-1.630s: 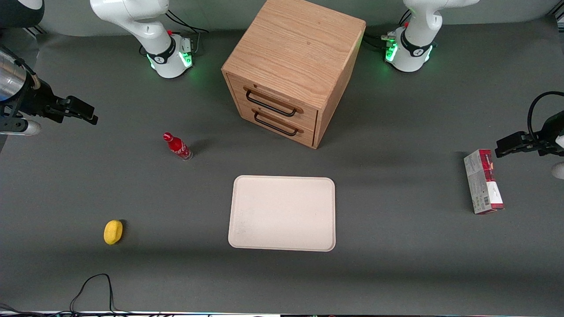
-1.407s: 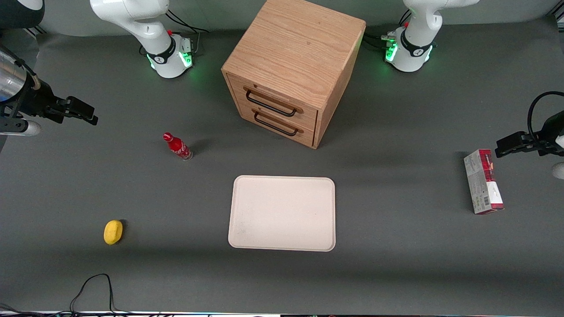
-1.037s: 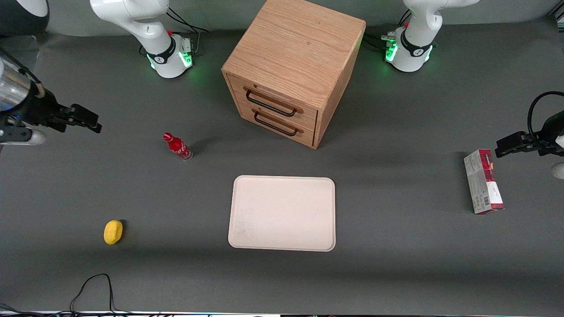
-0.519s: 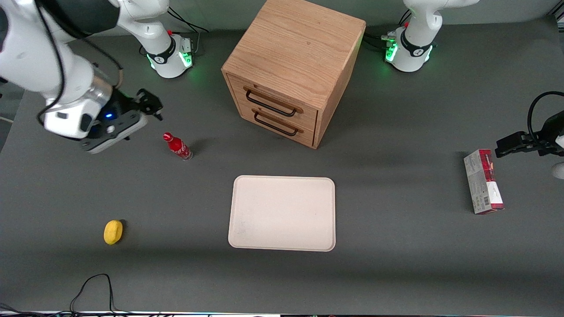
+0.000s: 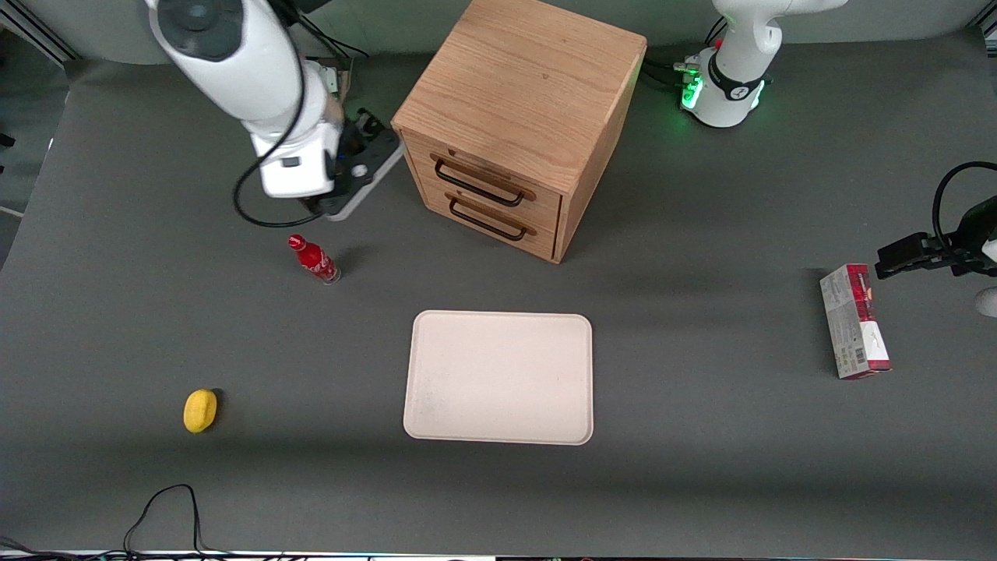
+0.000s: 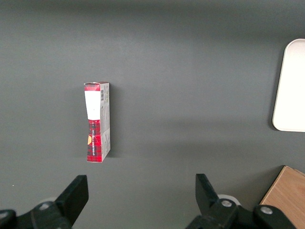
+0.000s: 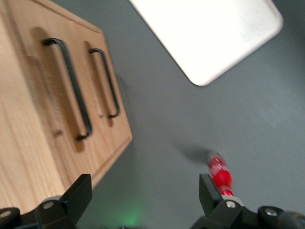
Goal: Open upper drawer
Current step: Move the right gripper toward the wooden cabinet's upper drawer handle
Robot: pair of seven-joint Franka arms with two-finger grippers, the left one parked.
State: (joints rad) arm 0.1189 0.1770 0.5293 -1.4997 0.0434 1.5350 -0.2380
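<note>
The oak cabinet stands at the back middle of the table with both drawers shut. The upper drawer is the topmost one, with a black wire bar handle; the lower drawer sits under it. My right gripper hovers beside the cabinet's front corner, toward the working arm's end, above the table. It is open wide and empty. The right wrist view shows the upper drawer's handle and the lower handle, both apart from the fingers.
A red bottle stands nearer the front camera than the gripper and shows in the right wrist view. A cream tray lies in front of the cabinet. A yellow object and a red-and-grey box lie toward the table's ends.
My right arm has swung from the working arm's end of the table in toward the cabinet. The gripper now hovers beside its front corner. The drawers have not moved.
</note>
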